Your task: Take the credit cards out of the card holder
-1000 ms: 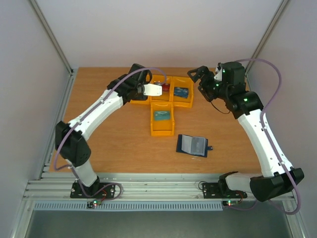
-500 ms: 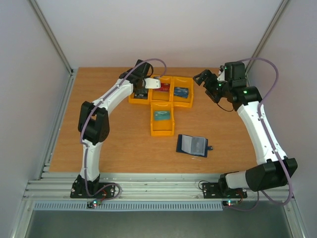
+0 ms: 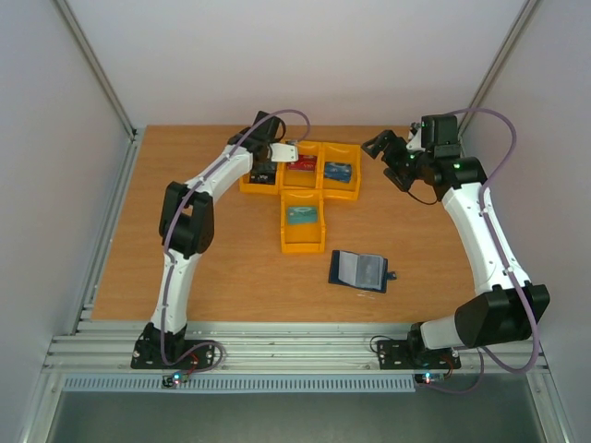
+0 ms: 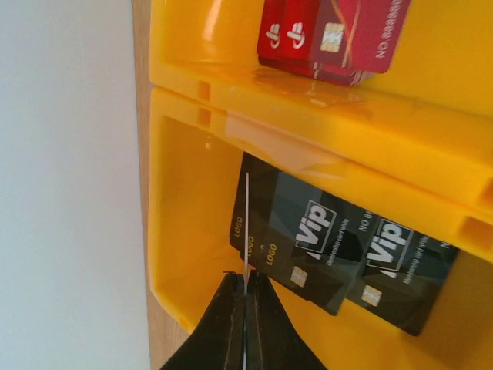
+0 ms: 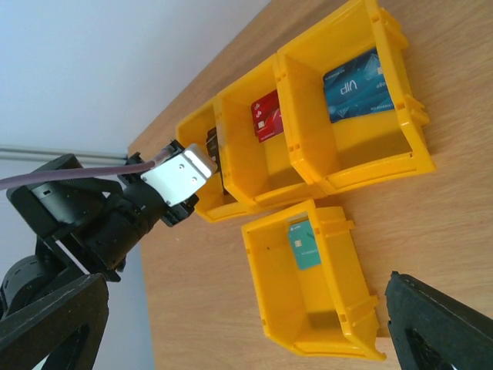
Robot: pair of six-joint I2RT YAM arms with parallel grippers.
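Card [image 4: 246, 220] pinched edge-on in L gripper [image 4: 245, 284] above left bin [image 4: 181, 254], matching, we judge, its black VIP cards [image 4: 339, 254]; R gripper [image 3: 383, 159] hangs agape, idle; card holder [image 3: 358, 269] lies open nr front bin [image 3: 287, 242].

Bright, even, diffuse light throughout; shadows on the tabletop [image 3: 242, 269] are soft and faint. Glare streaks the yellow bin wall [image 4: 308, 99] in the left wrist view
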